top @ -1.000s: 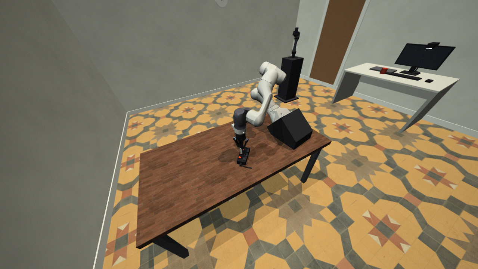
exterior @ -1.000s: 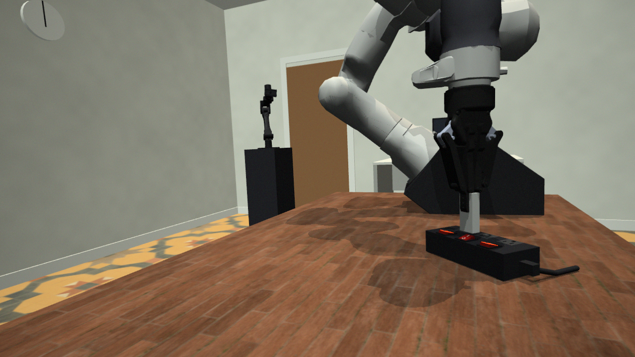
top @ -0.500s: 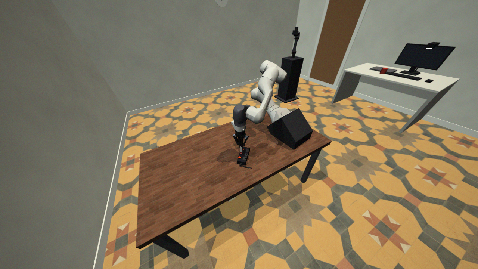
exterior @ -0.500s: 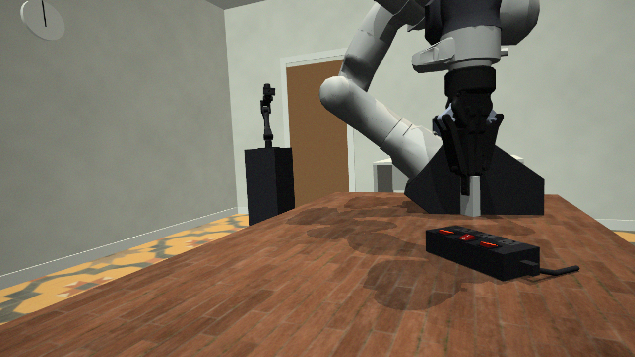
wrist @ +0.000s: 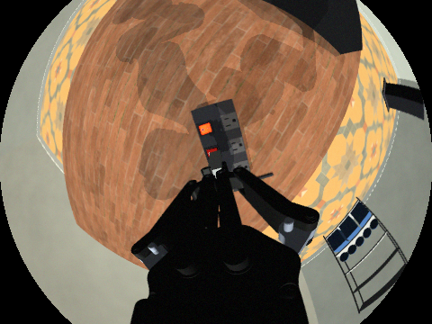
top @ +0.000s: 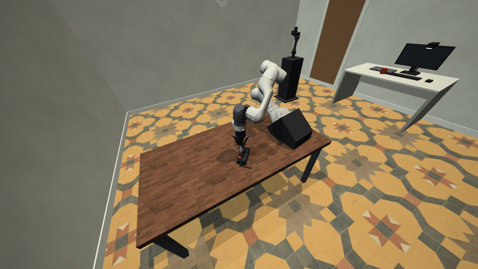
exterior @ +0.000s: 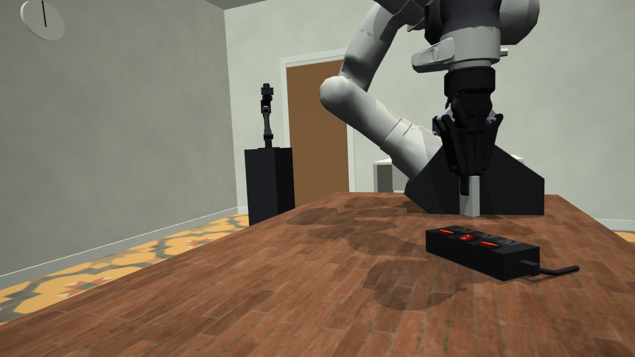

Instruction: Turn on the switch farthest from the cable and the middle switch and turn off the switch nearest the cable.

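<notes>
Exterior view, left to right. The wooden table (top: 187, 180) (exterior: 266, 284) (wrist: 103, 135) carried the power strip (top: 245, 157) (exterior: 470, 256) (wrist: 225, 135), which lay flat on its underside, rockers upward, so you could work them by pressing from above.

Far rocker switch (top: 243, 150) (exterior: 446, 232) (wrist: 205, 129): glowing orange, so you probably had it on and could leave it alone.

Middle rocker switch (top: 241, 153) (exterior: 466, 237) (wrist: 211, 150): dark red, unlit by your look. You likely still needed it on.

Your gripper (top: 241, 149) (exterior: 470, 195) (wrist: 217, 158) pointed down above the strip, apart from it, fingers closed on a light grey block that stuck out below them. Kept narrow like that, it likely served you as a single blunt prod, sized for one rocker at a time.

Near rocker switch (top: 239, 157) (exterior: 488, 244): orange, seemingly on, so you owed it a press on its off side. The fingers hid it from your wrist view.

Cable (top: 246, 166) (exterior: 561, 270) (wrist: 266, 175), at the right: it marked the near end for you. A push off-centre might have slid the strip or caught a neighbouring rocker; you wanted a straight press, then a clean lift
</notes>
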You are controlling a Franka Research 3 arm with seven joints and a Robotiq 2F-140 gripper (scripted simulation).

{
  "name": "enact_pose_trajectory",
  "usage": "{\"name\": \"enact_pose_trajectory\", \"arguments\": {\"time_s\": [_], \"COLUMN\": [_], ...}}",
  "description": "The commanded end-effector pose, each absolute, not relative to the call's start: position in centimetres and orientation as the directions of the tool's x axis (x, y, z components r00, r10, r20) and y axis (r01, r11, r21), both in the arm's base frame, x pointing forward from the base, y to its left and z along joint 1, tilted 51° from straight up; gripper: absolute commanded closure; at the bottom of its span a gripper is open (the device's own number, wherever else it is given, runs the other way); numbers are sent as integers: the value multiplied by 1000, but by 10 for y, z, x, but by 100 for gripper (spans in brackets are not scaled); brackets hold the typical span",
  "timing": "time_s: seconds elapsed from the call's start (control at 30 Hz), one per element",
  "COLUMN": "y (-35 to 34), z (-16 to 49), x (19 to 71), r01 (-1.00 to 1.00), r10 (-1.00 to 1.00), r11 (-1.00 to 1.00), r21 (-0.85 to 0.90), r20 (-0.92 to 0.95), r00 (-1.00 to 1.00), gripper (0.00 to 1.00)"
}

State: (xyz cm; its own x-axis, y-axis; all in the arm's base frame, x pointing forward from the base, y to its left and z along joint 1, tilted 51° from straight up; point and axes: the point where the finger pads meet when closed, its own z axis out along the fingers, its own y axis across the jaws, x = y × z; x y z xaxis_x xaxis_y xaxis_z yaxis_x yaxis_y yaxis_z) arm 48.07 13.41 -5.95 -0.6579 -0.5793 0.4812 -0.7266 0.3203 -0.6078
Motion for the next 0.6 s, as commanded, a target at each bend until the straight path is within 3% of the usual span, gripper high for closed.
{"name": "enact_pose_trajectory", "arguments": {"time_s": [0.0,0.3,0.57], "y": [135,135,137], "z": [-59,-59,-58], "x": [481,480,480], "r01": [-724,-776,-939], "r10": [-578,-603,-659], "r11": [322,273,39], "r21": [-610,-569,-340], "r20": [479,527,698], "r00": [-661,-599,-280], "gripper": [100,100,100]}}
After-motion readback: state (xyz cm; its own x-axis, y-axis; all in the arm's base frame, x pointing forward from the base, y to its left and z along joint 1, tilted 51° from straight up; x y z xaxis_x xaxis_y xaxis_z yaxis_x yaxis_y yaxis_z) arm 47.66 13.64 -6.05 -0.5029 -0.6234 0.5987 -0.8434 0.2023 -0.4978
